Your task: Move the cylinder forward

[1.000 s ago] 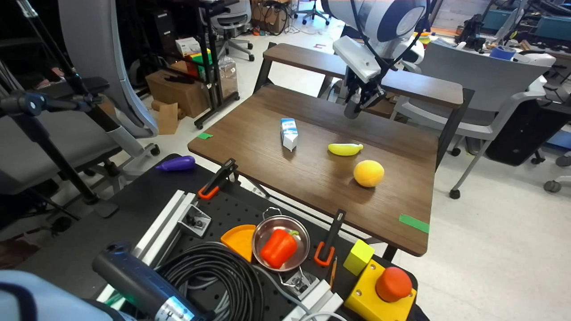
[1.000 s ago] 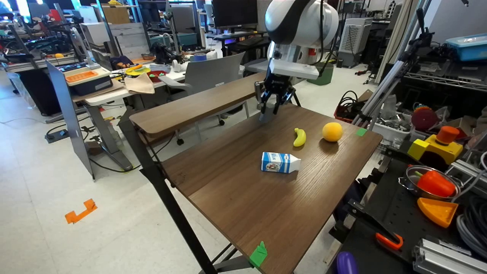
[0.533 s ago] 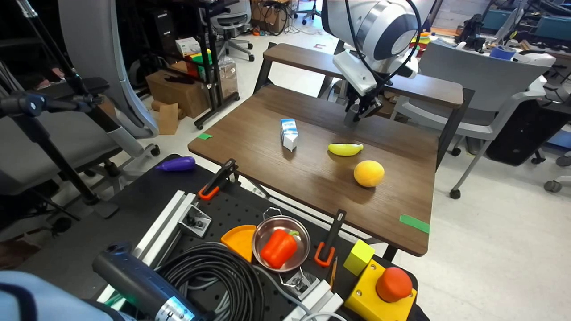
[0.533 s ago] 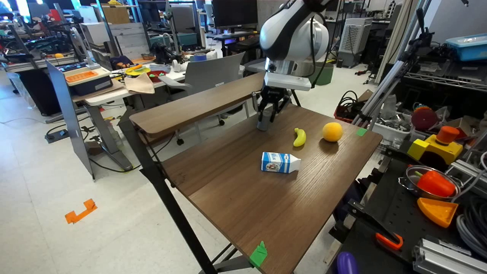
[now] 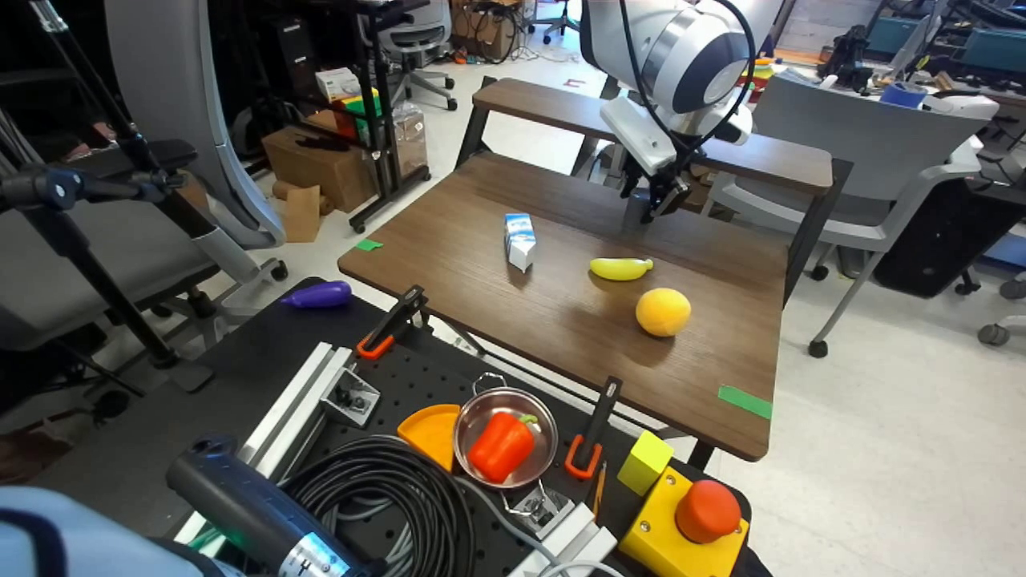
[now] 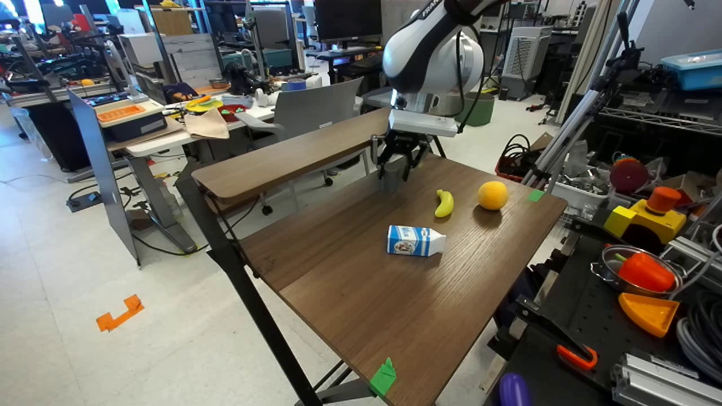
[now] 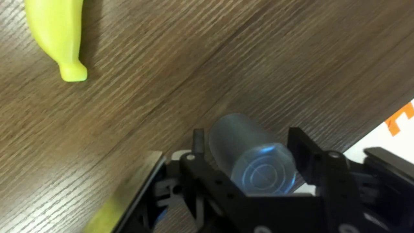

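Gripper (image 7: pixel 245 137) spread wide around the grey cylinder (image 7: pixel 241 142)

In the wrist view, the cylinder is between two black fingers (image 7: pixel 198 142). A thin gap shows by the finger at the view's left; I cannot tell if the right one touches. The gripper hides a bit of the cylinder's shiny blue end. The yellow banana (image 7: pixel 58 32) is cut off at the top. A yellow strip (image 7: pixel 111 207) low down is too blurry to name. The edge of the table (image 7: pixel 145 106) is near the cylinder, with white floor (image 7: pixel 401 145) past it.

In an exterior view, the fingers hide most of the cylinder, at the back of the table by the shelf (image 5: pixel 553 104). The banana and the ball (image 5: pixel 663 312) sit between it and the near edge. The milk carton (image 5: pixel 519 240) lies off to the left.

In an exterior view, the cylinder (image 6: pixel 392 177) looks upright. Plain table runs between it and the carton. The arm (image 6: pixel 428 62) is cut off at the top.
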Motion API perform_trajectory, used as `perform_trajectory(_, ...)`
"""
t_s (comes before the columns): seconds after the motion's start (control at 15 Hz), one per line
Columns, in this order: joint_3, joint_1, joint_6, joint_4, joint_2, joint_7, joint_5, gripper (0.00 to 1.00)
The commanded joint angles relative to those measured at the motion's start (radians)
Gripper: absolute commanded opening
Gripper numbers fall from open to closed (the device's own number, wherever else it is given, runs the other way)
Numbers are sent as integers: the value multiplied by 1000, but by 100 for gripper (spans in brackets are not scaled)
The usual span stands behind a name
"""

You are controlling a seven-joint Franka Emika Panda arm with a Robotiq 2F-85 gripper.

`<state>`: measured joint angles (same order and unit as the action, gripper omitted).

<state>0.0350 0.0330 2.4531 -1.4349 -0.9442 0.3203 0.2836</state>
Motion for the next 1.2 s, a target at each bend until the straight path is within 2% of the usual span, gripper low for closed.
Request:
perform_trajectory(0.0, 9, -6, -6, 12, -6, 25, -15, 98)
perform_trajectory(0.27, 14, -12, 4, -73, 66, 17, -19, 100)
perform_trajectory(0.6, 26, -9, -9, -317, 290, 1, -22, 100)
perform_trajectory(0.8, 45, -9, -56, -466, 445, -7, -42, 100)
perform_trajectory(1.0, 83, -17, -204, -588, 595, 8, -126, 100)
perform_trajectory(1.07, 100, -24, -275, -608, 631, 32, -176, 100)
perform_trajectory(1.13, 67, -1, -201, -515, 527, 7, -123, 100)
